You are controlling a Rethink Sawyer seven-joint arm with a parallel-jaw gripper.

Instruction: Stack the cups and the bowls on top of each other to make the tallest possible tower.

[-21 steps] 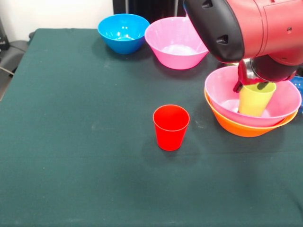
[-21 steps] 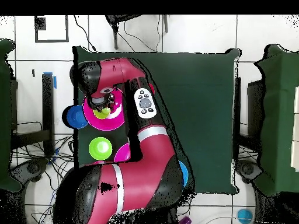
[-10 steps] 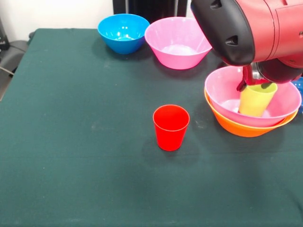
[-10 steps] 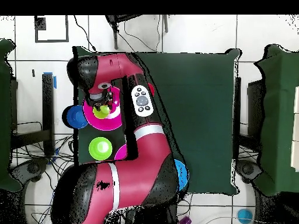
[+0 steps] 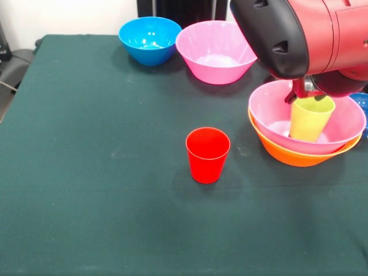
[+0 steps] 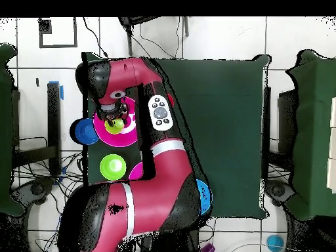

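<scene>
The lime green cup point(image 5: 310, 119) has been released by the claw point(image 5: 306, 98) inside the pink bowl point(image 5: 270, 112). It stands upright there after being released.

A robotics lab is indicated: a dark green cloth-covered surface point(image 6: 223, 131) is set on a white tiled floor point(image 6: 39, 72), with loose black cables point(image 6: 49, 190) strewn beside it

We see one cup point(image 5: 207, 154) standing alone mid-table. To its right, another cup point(image 5: 310, 118) sits inside two nested bowls point(image 5: 270, 112). Two more bowls point(image 5: 214, 52) stand side by side behind.
</scene>
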